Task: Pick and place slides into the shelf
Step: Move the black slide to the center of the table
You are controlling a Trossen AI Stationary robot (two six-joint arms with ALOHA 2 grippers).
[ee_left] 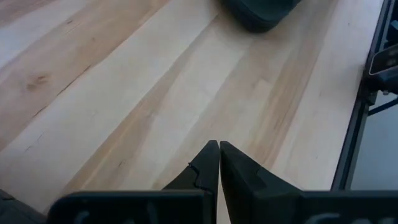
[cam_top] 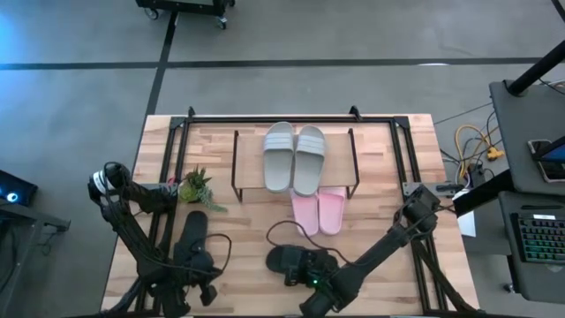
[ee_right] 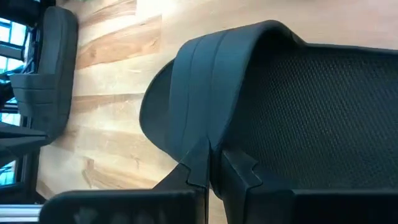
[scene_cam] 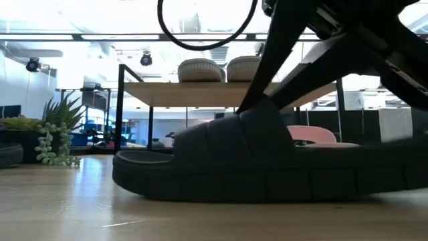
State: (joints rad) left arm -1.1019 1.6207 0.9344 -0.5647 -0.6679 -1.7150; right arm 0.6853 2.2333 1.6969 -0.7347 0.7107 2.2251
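Observation:
Two pale grey-green slides [cam_top: 294,157] lie side by side on the top board of the shelf [cam_top: 340,163]. Two pink slides [cam_top: 320,210] lie on the table at the shelf's near side, partly under it. One black slide [cam_top: 296,261] lies flat on the table near the near edge, with my right gripper [cam_top: 306,269] shut at its strap. The other black slide [cam_top: 194,231] lies to its left. My left gripper [ee_left: 219,146] hovers shut over bare wood just near of that slide. My right gripper [ee_right: 214,152] comes from above, slanting down from the right, onto the black slide's strap at its heel-side edge [ee_right: 208,134]. One finger [ee_right: 193,165] lies on the strap's outside, the other [ee_right: 239,168] over the footbed side. The slide's sole [scene_cam: 267,187] rests flat on the table.
A small potted plant [cam_top: 196,187] stands at the table's left, beside the shelf. A black cable [cam_top: 282,231] loops over the table between the pink and black slides. A larger black frame [cam_top: 265,117] runs round the table's far part. Bare wood lies at the near left.

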